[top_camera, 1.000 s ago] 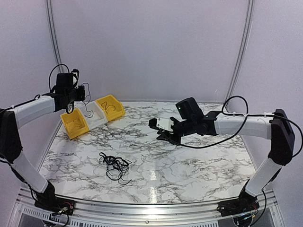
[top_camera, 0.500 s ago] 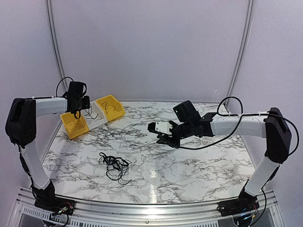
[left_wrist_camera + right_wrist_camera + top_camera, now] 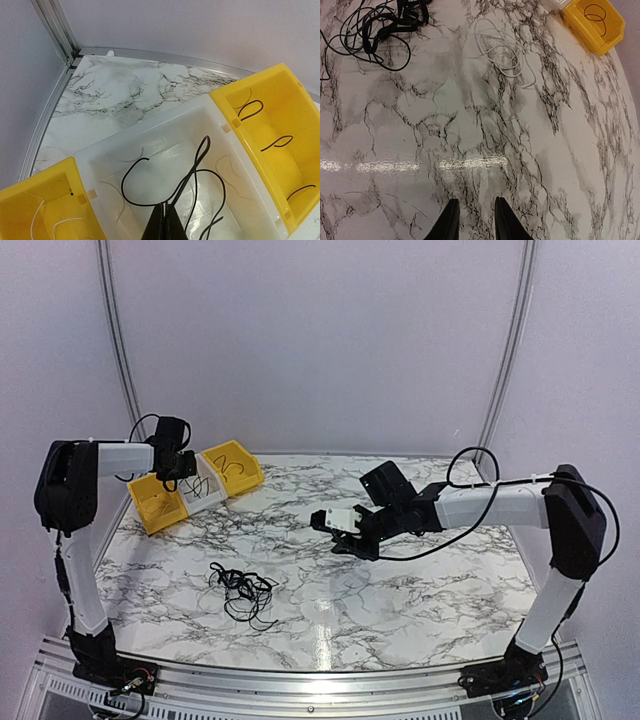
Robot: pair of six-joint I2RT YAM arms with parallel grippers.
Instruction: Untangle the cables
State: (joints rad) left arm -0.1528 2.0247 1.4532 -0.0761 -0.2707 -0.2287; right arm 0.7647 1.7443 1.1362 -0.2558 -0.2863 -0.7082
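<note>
I am holding a black cable (image 3: 191, 172) in the left end effector (image 3: 163, 226). Its fingers are pressing together on the strand, which is hanging in loops into the white bin (image 3: 150, 131). The bottom edge of the wrist view is cutting those fingers off, so only their tips are showing. The yellow bin (image 3: 270, 85) beside it is showing short black arcs, partly hidden by its walls. The right end effector (image 3: 475, 222) is hovering over the surface (image 3: 470, 130), fingers slightly parted and gripping nothing. The remaining cables (image 3: 243, 590) are lying in a tangled pile near the front, running off the top of the right wrist view. Compared with a second ago, the left arm has been swinging inward and lower over the bins and the right arm has been sinking lower. The pile is staying put.
</note>
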